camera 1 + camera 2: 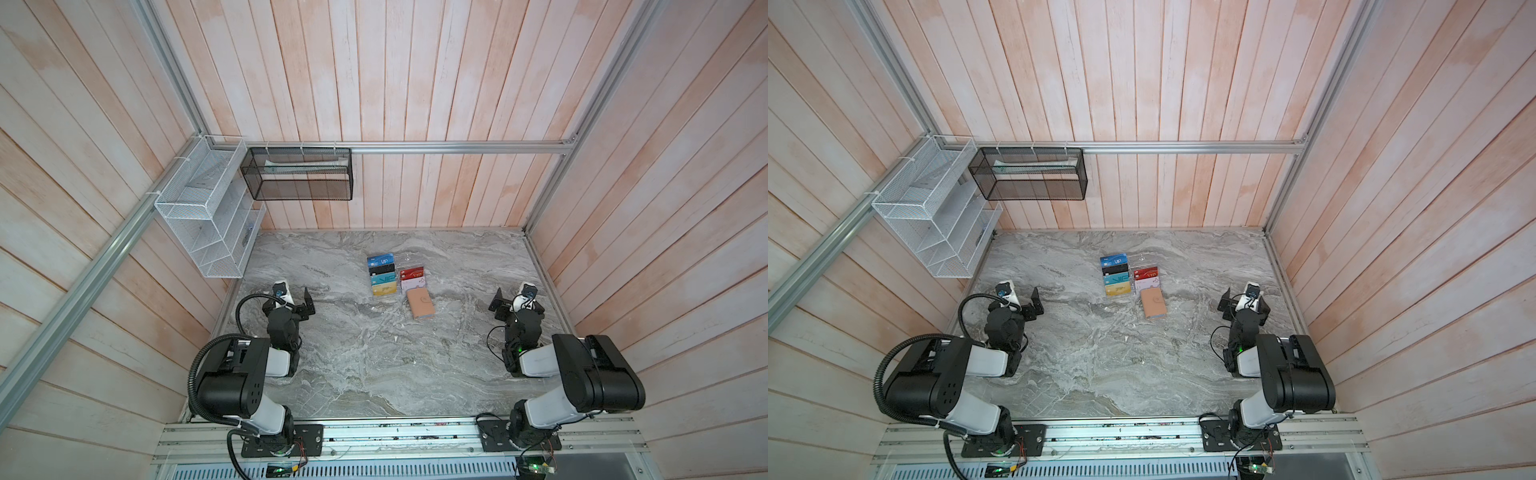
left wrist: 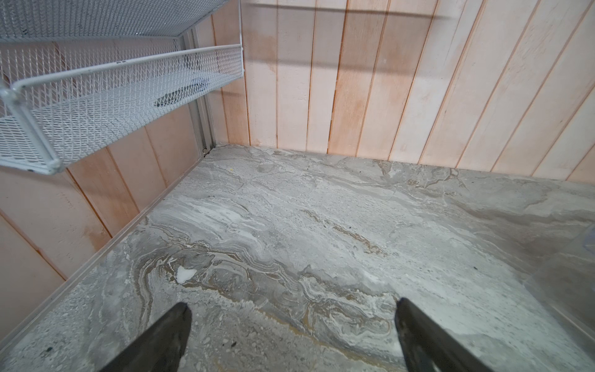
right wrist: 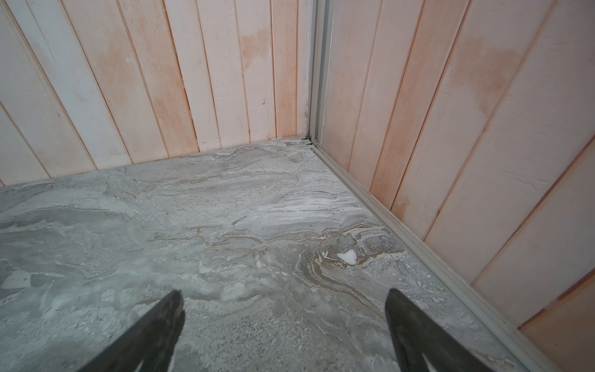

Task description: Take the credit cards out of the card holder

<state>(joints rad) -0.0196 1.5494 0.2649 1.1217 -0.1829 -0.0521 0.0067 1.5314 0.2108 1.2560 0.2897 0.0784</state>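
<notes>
Left claw (image 2: pixel 293 304), right claw (image 3: pixel 284 292): wide, seemingly empty.

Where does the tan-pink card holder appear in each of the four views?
In a top view: card holder, closed, flat near the table's middle.
In a top view: same spot.
Left wrist: not in it.
Right wrist: not in it.
Landmark in both top views: clear card stand just behind it.

Closed card holder (image 1: pixel 1153 304) lies beside acrylic stand (image 1: pixel 1130 279).
</notes>
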